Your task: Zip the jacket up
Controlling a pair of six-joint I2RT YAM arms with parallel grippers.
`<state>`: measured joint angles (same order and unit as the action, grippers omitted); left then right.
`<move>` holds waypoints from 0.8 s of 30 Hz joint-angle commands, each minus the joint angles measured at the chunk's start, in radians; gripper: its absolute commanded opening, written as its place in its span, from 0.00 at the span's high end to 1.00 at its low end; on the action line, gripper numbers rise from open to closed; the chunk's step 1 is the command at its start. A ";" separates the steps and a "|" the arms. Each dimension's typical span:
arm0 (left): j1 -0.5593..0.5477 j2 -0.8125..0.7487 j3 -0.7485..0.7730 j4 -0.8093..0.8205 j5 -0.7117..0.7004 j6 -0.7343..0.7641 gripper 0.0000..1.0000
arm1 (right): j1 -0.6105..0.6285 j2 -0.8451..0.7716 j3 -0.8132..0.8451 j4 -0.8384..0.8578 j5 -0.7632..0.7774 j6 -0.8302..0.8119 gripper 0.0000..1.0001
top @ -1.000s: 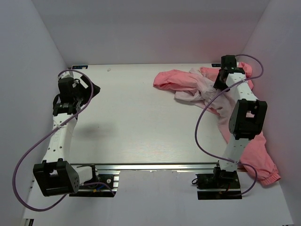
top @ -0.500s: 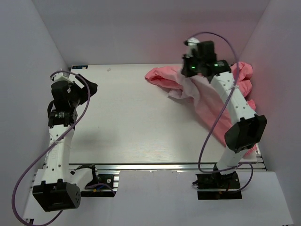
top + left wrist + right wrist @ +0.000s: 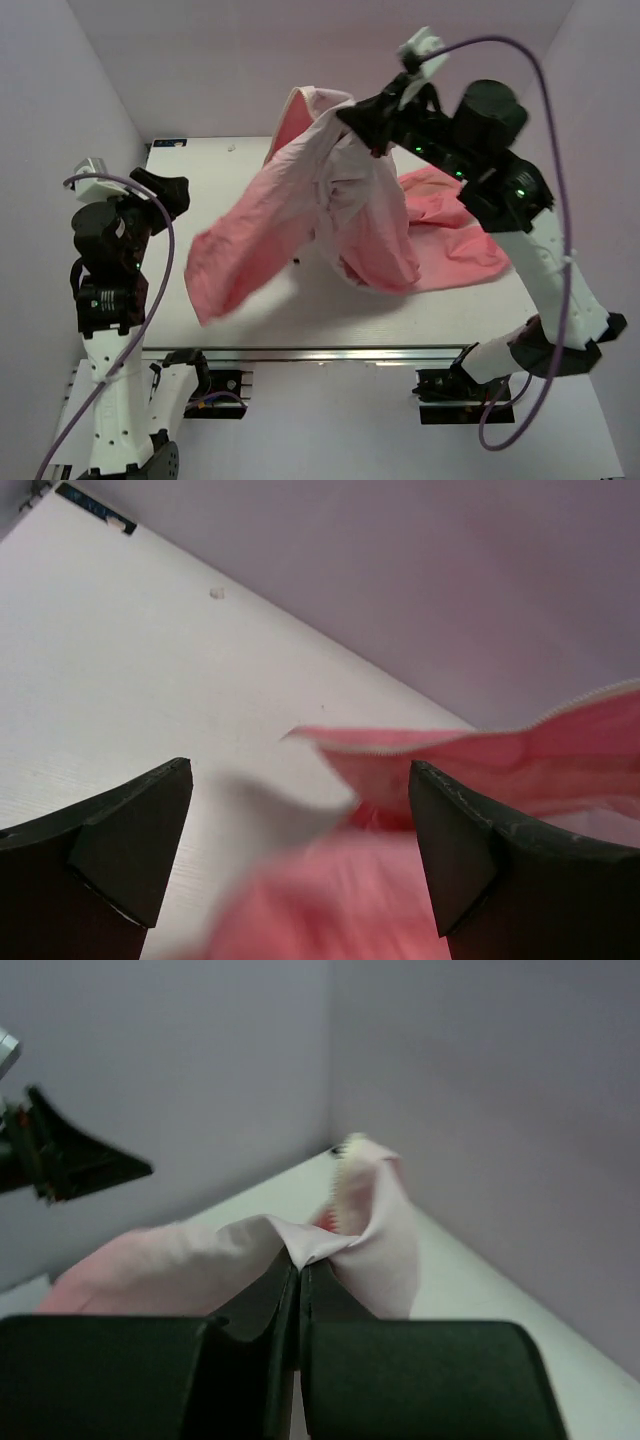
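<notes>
Jacket (image 3: 340,215) hangs from my right claw (image 3: 300,1260), clamped on pale fabric, likely to unfurl it; my left claw (image 3: 300,770) gapes empty.

Likely lab: white-walled test table (image 3: 210,175)

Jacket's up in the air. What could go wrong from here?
1. The right hand pinches only a thin fold of the jacket; the hanging weight could pull it free.
2. The jacket looks blurred before the open left hand, so a grab now could catch the wrong layer.
3. It hangs bunched and may land twisted, zipper buried.
</notes>
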<state>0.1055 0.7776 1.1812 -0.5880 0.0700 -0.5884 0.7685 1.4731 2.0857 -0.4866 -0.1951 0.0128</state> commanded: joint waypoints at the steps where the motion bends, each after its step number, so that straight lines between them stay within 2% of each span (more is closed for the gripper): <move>1: 0.000 -0.024 0.035 -0.035 -0.026 -0.004 0.02 | -0.008 -0.092 0.004 0.232 0.251 0.026 1.00; 2: 0.000 -0.021 0.037 -0.038 -0.024 -0.004 0.02 | -0.017 -0.103 -0.028 0.211 0.360 0.012 1.00; 4: 0.000 -0.012 0.032 -0.042 -0.021 -0.004 0.02 | -0.075 -0.149 -0.102 0.192 0.446 0.036 1.00; 5: 0.000 -0.008 0.028 -0.039 -0.016 -0.002 0.02 | -0.107 -0.166 -0.199 0.163 0.483 0.051 1.00; 7: 0.000 0.012 0.011 -0.027 0.000 -0.002 0.02 | -0.242 -0.221 -0.312 0.131 0.477 0.139 1.00; 8: -0.001 0.021 0.005 -0.015 0.010 -0.002 0.02 | -0.302 -0.259 -0.445 0.112 0.470 0.174 1.00; 9: -0.001 0.031 -0.003 -0.007 0.019 -0.002 0.02 | -0.416 -0.276 -0.517 0.118 0.471 0.243 1.00; 11: -0.001 0.064 -0.035 0.026 0.069 -0.004 0.02 | -0.548 -0.293 -0.704 0.114 0.447 0.274 1.00; 13: 0.000 0.107 -0.060 0.056 0.150 -0.004 0.02 | -0.610 -0.263 -0.769 0.063 0.430 0.324 1.00; 14: 0.000 0.126 -0.086 0.092 0.183 -0.004 0.02 | -0.641 -0.220 -0.791 0.040 0.398 0.331 0.79; 16: -0.001 0.187 -0.118 0.146 0.287 0.015 0.02 | -0.646 -0.171 -0.823 -0.018 0.370 0.342 0.50; 18: -0.022 0.235 -0.127 0.165 0.326 0.024 0.02 | -0.646 -0.160 -0.839 -0.030 0.336 0.334 0.18; 20: -0.073 0.312 -0.123 0.172 0.285 0.061 0.02 | -0.644 -0.183 -0.863 -0.037 0.300 0.334 0.11; 24: -0.359 0.472 -0.010 0.174 0.130 0.140 0.02 | -0.644 -0.281 -0.950 -0.041 0.276 0.374 0.11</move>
<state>-0.0917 1.1835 1.0748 -0.4622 0.2493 -0.5297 0.1249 1.3037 1.1530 -0.5453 0.1188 0.3428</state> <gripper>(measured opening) 0.980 0.893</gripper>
